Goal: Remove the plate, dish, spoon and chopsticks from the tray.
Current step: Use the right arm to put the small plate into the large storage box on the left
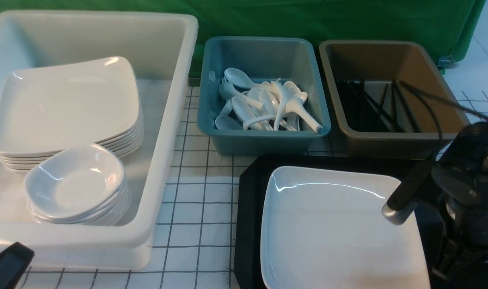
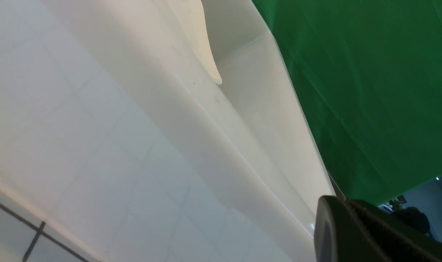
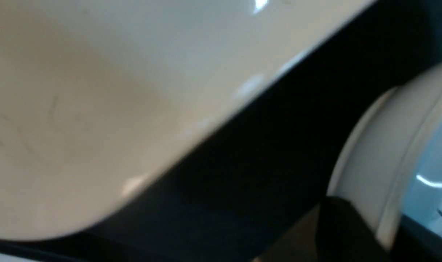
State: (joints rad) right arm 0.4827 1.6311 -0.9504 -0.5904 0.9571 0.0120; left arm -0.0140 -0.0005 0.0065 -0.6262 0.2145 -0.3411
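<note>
**Right gripper low at the dish, beside the plate on the tray**

Nearest on the robot's left, the left gripper (image 1: 9,259) sits low in front of the white plastic tub (image 1: 167,120), its jaws together and holding nothing.

On the right, the right gripper (image 3: 346,233) is down over the right side of the large black rectangular tray (image 1: 248,208). Two dark fingers show, one on each side of the rim of the small glossy white rounded dish (image 3: 381,153). The jaws are clamped on it. The dish lies on the tray just beside the large glossy white square plate (image 1: 340,228), with a strip of black tray between them. The plate lies flat and looks bare.

Farther back, the tub holds a stack of square plates (image 1: 67,104) and a stack of small dishes (image 1: 75,184). The blue bin (image 1: 264,140) holds white soup spoons (image 1: 264,106), and the brown bin (image 1: 388,140) holds black chopsticks (image 1: 368,106).
</note>
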